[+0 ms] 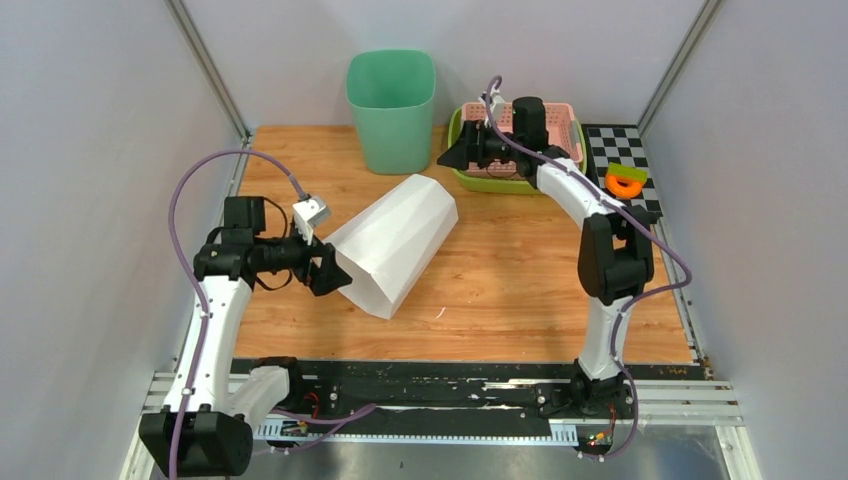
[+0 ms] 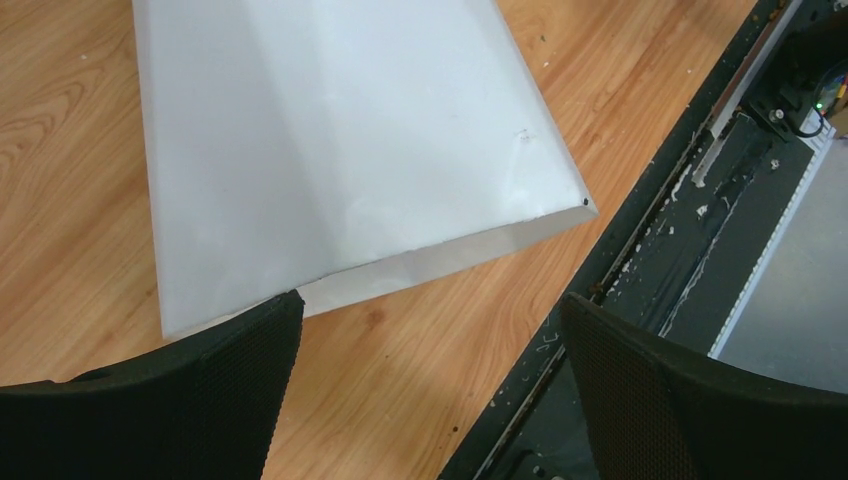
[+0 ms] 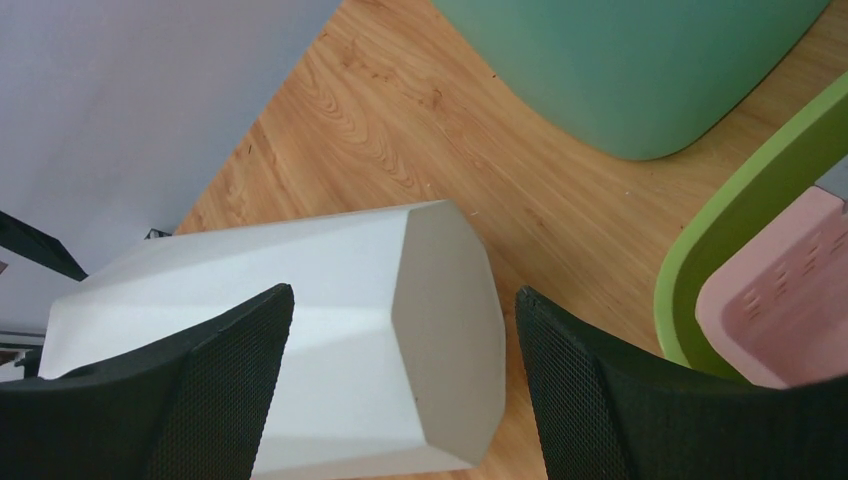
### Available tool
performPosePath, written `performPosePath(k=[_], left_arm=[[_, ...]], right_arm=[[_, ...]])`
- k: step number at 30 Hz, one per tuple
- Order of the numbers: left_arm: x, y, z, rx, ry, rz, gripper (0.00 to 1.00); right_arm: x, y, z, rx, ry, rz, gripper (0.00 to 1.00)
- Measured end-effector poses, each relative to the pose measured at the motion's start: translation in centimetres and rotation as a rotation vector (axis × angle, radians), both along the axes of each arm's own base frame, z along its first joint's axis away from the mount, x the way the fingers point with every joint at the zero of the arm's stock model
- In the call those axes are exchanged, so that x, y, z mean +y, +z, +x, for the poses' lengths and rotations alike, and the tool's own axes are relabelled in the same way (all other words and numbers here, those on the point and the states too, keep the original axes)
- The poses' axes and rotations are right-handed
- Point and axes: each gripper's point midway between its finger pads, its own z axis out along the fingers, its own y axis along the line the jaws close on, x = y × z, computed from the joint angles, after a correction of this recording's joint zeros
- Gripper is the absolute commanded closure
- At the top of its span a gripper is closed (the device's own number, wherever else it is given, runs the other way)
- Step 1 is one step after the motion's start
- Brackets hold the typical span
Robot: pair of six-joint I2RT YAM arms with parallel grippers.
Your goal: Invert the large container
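Observation:
The large white faceted container (image 1: 395, 240) lies on its side in the middle of the wooden table. Its wide open mouth faces the near left and its closed base points to the back right. My left gripper (image 1: 335, 268) is open right at the mouth's rim, holding nothing. In the left wrist view the container (image 2: 330, 130) fills the top, and the left gripper (image 2: 430, 390) has one finger (image 2: 230, 390) at the rim edge. My right gripper (image 1: 450, 155) is open and empty, hovering behind the base. In the right wrist view the base (image 3: 450, 330) shows between that gripper's (image 3: 405, 390) fingers.
A green bin (image 1: 392, 110) stands upright at the back, also in the right wrist view (image 3: 640, 60). A lime tray (image 1: 520, 182) holding a pink basket (image 1: 565, 120) sits at back right. An orange ring (image 1: 626, 182) lies on a checkerboard (image 1: 620, 145). Black rail (image 1: 450, 385) along the near edge.

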Motion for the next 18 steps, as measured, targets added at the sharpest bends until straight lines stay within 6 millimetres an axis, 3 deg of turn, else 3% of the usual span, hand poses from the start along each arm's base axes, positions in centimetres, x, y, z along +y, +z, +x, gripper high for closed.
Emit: performPosePath(k=[9, 18], left_arm=[[0.1, -0.8, 1.1, 0.023, 0.008, 0.001, 0.00], [0.5, -1.3, 2.5, 0.017, 0.039, 0.011, 0.00]], right_arm=[[2.3, -4.0, 1.0, 0.135, 0.044, 0.021, 0.19], [4.3, -5.1, -3.0, 0.213, 0.170, 0.046, 0.19]])
